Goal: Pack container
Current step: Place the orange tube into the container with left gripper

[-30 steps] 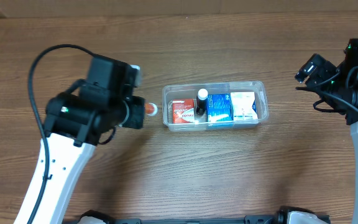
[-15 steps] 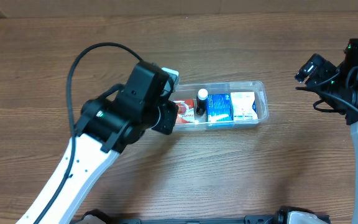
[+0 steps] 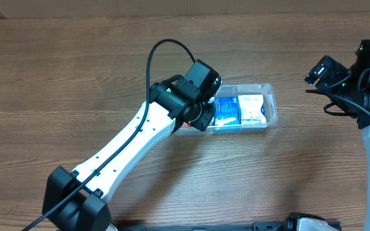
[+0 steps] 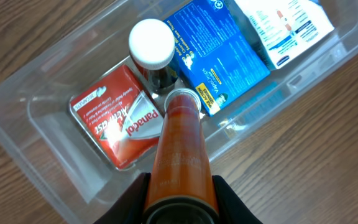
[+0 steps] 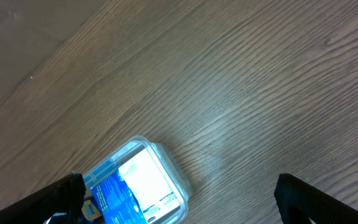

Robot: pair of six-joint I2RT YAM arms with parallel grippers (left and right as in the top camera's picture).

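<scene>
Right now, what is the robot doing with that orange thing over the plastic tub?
The left gripper holds an orange tube and points its tip down into the clear container, right by the red box and the white-capped bottle. A blue box and a white box lie in the container too. The right gripper hangs open off to the side, holding nothing.

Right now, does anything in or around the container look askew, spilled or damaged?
Nothing stands out. The red box, white-capped bottle, blue box and white box sit side by side inside the container, nothing spilled or crushed. The left fingers hold an orange tube over the container.
</scene>
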